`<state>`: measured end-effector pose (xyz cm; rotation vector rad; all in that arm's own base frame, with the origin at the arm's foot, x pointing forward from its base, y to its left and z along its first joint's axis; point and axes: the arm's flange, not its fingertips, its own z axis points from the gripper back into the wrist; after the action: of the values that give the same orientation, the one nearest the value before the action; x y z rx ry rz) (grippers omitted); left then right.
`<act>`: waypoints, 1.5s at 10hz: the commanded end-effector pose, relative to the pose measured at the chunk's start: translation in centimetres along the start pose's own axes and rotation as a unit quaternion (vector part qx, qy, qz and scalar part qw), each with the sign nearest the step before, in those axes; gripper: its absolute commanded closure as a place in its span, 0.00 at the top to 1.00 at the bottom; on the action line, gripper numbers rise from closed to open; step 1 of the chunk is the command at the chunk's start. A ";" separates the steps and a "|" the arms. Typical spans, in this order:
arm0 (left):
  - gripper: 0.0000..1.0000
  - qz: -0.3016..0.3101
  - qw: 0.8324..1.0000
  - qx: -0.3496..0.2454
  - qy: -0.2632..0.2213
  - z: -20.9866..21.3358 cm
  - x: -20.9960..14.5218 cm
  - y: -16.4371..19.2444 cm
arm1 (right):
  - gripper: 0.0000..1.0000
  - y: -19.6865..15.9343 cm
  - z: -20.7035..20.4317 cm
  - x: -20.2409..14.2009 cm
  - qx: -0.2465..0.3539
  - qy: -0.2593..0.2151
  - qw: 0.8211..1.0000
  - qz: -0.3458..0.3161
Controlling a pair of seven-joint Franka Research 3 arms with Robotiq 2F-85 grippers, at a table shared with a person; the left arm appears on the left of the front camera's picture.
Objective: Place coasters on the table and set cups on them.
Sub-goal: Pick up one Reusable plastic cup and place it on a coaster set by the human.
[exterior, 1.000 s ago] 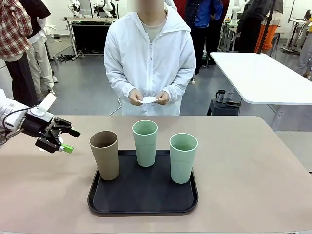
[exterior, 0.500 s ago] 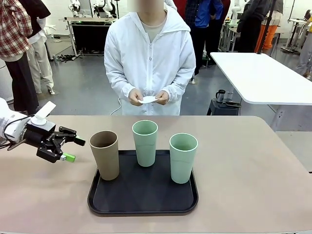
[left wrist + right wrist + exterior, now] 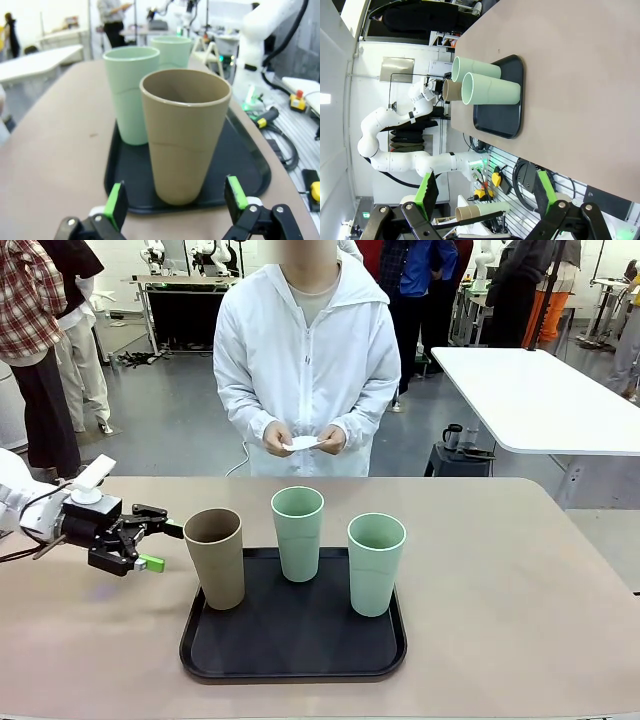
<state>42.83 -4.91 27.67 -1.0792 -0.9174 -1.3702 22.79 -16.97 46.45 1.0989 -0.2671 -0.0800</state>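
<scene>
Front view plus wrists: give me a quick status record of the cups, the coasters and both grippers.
cups: tan cup and green cups, all upright on the black tray
coasters: white, in the person's hands, none on the table
left gripper: open, beside the tan cup, not touching
right gripper: open, empty, far from the tray

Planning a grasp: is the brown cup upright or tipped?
Upright: the brown cup stands on its base on the tray, open mouth facing up.

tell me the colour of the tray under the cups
The tray is black, clearest in the front view.
</scene>
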 end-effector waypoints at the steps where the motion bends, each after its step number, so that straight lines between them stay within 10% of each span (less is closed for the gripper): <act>1: 1.00 -0.014 1.000 0.006 -0.016 -1.5 -0.5 1.0 | 1.00 0.0 0.0 0.0 0.006 0.000 1.000 -0.001; 15: 1.00 -0.034 0.998 -0.055 -0.015 -8.9 -0.7 1.2 | 1.00 0.0 0.0 0.0 0.006 0.000 1.000 -0.001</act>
<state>42.94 -12.59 25.05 -1.1678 -0.8799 -1.4561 22.79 -16.98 46.45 1.0989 -0.2672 -0.0802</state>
